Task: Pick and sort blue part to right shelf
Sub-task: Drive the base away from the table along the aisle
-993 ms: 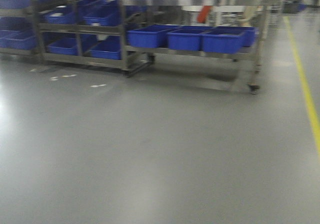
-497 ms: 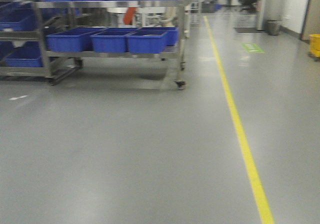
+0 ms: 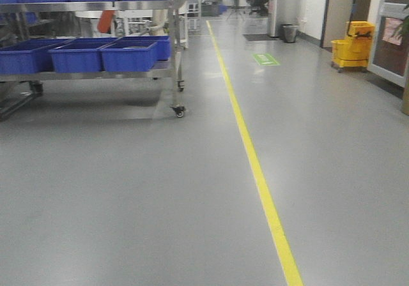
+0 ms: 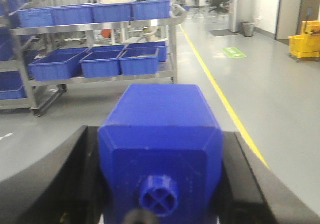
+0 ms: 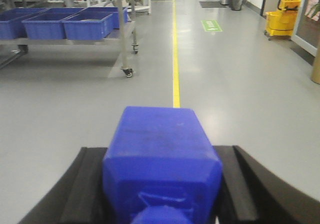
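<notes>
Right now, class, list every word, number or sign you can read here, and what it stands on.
No text is readable.
On the green floor sign: white marks, too blurred.
On the poster at far right: too blurred.
On the yellow mop bucket: no legible label.
On the blue part and the blue block: no lettering shows.

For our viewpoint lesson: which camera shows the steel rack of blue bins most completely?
Left wrist view: the rack shows both tiers. Front view cuts its left side off; right wrist view catches only the lower tier.
</notes>
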